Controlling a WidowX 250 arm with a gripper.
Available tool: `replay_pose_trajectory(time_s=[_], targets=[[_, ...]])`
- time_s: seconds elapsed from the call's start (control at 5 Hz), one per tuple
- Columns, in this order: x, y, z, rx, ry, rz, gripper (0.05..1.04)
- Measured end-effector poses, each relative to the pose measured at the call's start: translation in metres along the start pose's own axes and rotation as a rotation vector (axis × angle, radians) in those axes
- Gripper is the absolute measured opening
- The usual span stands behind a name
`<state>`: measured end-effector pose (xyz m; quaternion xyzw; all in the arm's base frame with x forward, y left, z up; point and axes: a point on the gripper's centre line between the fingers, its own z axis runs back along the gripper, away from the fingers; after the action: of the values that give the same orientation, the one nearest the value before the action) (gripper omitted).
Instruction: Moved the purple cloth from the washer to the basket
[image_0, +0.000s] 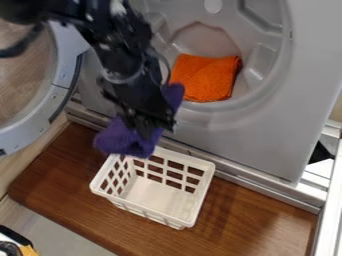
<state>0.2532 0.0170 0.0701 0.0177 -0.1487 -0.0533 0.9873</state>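
Note:
The black gripper (150, 125) hangs from the upper left, in front of the washer's lower rim and above the back left part of the basket. It is shut on the purple cloth (127, 140), which bunches out below and to both sides of it. The white slatted basket (190, 214) stands upright on the brown wooden surface, its inside bare where visible. Behind the arm is the grey washer (267, 130) with its round opening facing forward.
A folded orange cloth (204, 77) lies inside the washer drum. The round washer door (43, 117) stands open at the left. A metal rail (327, 210) runs along the right edge, and a black and yellow object (15, 244) sits at the bottom left.

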Motion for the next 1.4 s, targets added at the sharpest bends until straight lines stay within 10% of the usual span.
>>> replay_pose_trajectory(time_s=[0.6, 1.2, 1.4], targets=[[-0.023, -0.020, -0.044, -0.021, 0.112, -0.033, 0.234], [-0.019, -0.029, -0.059, -0.034, 0.138, -0.046, 1.000], [-0.015, -0.030, -0.058, -0.040, 0.129, -0.048, 1.005]])
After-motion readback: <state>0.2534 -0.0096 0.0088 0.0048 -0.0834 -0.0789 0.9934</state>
